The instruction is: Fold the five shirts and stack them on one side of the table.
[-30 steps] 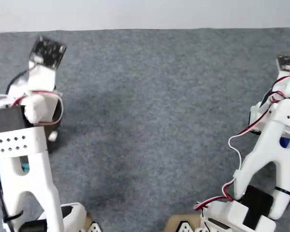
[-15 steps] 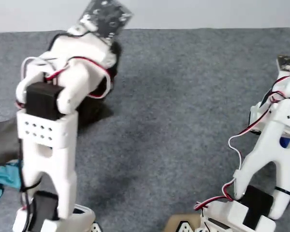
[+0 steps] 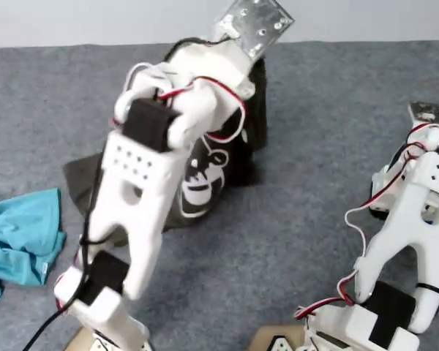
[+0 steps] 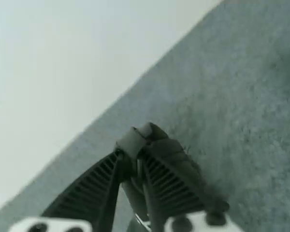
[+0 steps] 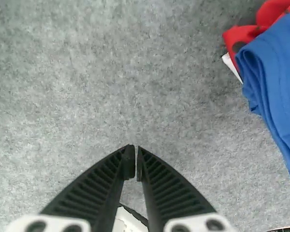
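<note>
Grey, carpet-like fabric covers the worktop (image 3: 307,183), with a pale wall (image 3: 95,22) running along its far edge

From the high view, the left arm (image 3: 143,190) leans up and across toward the middle of the worktop, its wrist raised near the far edge. A dark shirt (image 3: 205,190) with a white print hangs below the left jaws, which the arm itself hides from this angle. The upper part of the shirt is lifted, and the lower part trails down onto the worktop under the arm. A teal shirt (image 3: 22,234) lies crumpled well behind the left jaws, out beyond the arm's base. The right arm (image 3: 413,219) stands folded low on the opposite side, well apart from both shirts

In the left wrist view, the left jaws are pinching a bunched fold of the dark shirt (image 4: 147,137), and the cloth pokes out just past the tips. Beyond the tips lie the worktop and the wall

In the right wrist view, the right jaws are pressed together with nothing between them, pointing down at bare worktop. Ahead of the tips and off to one side, a blue shirt (image 5: 275,96) lies on a red shirt (image 5: 261,24), both apart from the jaws
</note>
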`<state>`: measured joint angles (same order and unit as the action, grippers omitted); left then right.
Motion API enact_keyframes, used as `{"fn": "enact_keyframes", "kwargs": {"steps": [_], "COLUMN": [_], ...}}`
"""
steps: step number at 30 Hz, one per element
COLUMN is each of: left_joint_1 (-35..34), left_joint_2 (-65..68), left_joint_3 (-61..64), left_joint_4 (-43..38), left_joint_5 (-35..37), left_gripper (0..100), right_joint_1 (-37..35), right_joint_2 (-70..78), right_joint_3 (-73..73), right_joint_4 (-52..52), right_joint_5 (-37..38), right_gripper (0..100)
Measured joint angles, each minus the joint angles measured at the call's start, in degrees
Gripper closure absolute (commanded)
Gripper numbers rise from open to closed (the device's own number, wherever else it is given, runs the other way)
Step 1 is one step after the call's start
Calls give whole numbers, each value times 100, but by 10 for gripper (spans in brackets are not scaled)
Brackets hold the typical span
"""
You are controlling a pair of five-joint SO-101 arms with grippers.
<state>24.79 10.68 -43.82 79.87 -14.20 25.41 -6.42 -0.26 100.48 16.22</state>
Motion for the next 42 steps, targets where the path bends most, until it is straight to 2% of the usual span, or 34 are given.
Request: {"fn": "enact_keyframes", "kwargs": {"steps": [6,12,18,26,29,35,42], "left_joint_1": [-580,-1618,-2980,-4404,-4686,-4853,-5020], "left_joint_2": [123,123,123,132,132,132,132], "left_joint_3": [0,35,721,2057,2426,2804,2822], "left_joint_4": [26,791,1582,1635,1635,1635,1556], "left_joint_5": [193,202,-343,-1486,-1574,-1626,-1626], "left_gripper": [986,987,993,994,994,993,993], "right_joint_1": [-18,-255,-1442,-3147,-3719,-4730,-5415], "right_joint_2": [0,0,0,185,598,1512,2804], "right_joint_3": [0,0,0,26,26,-413,-1758], "right_joint_4": [0,0,-18,-1011,-1380,-1591,-1591], "right_joint_5": [0,0,0,0,0,0,123], "right_gripper": [989,989,989,987,970,812,802]}}
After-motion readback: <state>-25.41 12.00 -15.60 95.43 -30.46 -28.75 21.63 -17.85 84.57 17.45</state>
